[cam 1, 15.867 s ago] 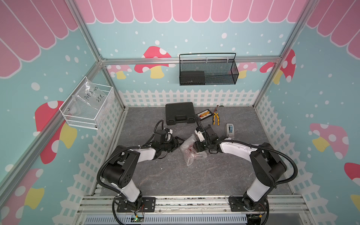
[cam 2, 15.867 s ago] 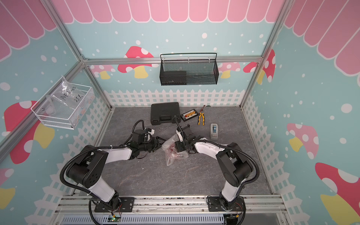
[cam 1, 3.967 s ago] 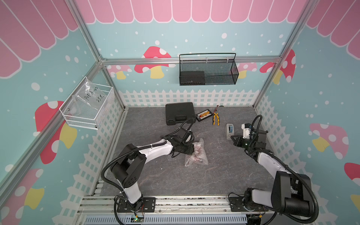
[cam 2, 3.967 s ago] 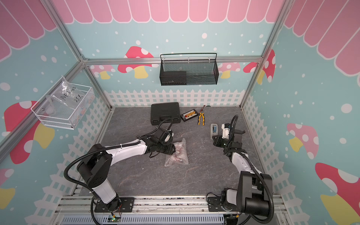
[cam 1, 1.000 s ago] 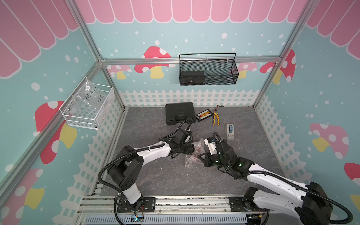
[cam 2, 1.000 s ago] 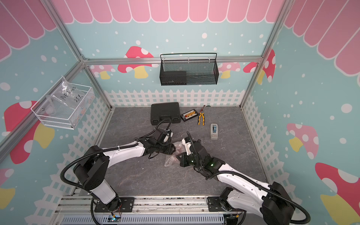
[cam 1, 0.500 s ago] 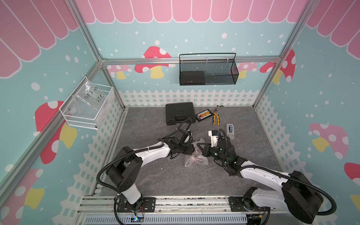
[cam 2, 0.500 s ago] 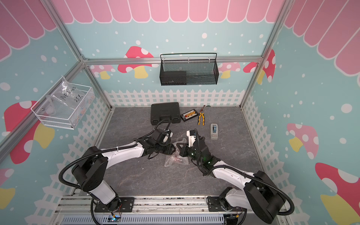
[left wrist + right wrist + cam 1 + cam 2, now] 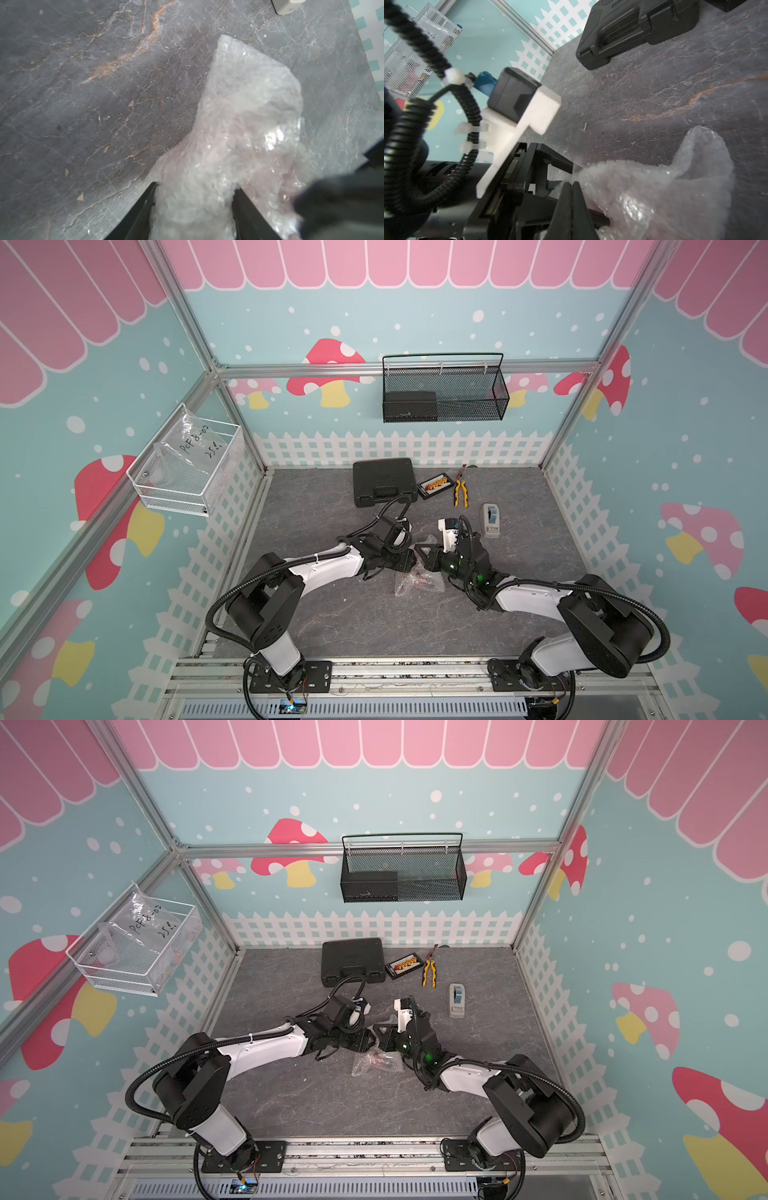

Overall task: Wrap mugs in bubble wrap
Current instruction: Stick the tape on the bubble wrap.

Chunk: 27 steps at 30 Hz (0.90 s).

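Bubble wrap (image 9: 419, 583) lies crumpled into a loose bundle on the grey table (image 9: 332, 614), about mid-floor between the two arms. The mug (image 9: 420, 581) shows only as a reddish tint through the plastic, so which way its handle or mouth faces cannot be told. The left gripper (image 9: 194, 193) has its jaws spread partway and clamped on either side of a thick gathered neck of the wrap. From that grip the bundle runs outward along the gripper's own axis to a loose, upstanding flap. The right gripper (image 9: 572, 185) comes in from the opposite side with its jaws pressed together right at the wrap's edge. Whether a fold of film is caught between them cannot be made out. In both top views the two sets of fingertips sit almost touching each other at the far edge of the bundle, and the mass of wrap and mug lies on the near side of them, toward the arm bases. Its long axis seems to run roughly front to back, from the near mass to the flap beyond the fingertips. Both arms are equally close, but only the left one clearly has hold. By my reading the left should anchor while the right tucks or draws the flap over. The tape dispenser (image 9: 490, 522) stands apart on the right arm's side.
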### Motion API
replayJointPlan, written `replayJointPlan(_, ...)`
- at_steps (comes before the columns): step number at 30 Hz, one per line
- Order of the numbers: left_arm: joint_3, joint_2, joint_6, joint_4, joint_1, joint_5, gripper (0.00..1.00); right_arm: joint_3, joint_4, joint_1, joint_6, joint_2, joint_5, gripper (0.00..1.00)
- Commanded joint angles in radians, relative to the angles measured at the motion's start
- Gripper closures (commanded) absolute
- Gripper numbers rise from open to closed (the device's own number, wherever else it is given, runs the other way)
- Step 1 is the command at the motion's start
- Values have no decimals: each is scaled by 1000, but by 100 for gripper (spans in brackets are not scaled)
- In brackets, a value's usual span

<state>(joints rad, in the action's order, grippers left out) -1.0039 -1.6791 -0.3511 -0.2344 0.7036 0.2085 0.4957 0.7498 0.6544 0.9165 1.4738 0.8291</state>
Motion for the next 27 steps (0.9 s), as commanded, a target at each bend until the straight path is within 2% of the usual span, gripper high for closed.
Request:
replayJointPlan(1,12,12,25,9,14,29,45,6,77,-15,-21,36,7,100)
replayJointPlan(11,24,32,40,8,14,33,45,12,14,-39,-74,89,-1,100)
replayJointPlan(18,24,57,36,0,14,24,45,3,6,-42,-85,31,19,100)
replayJointPlan(24,76,150,-13,72,6,30,35,-9,-14,-44,-91,44,23,100)
replayJointPlan(27,84,214,-57,72,-31,34,32,-29,1,-44,-85,37,27,100)
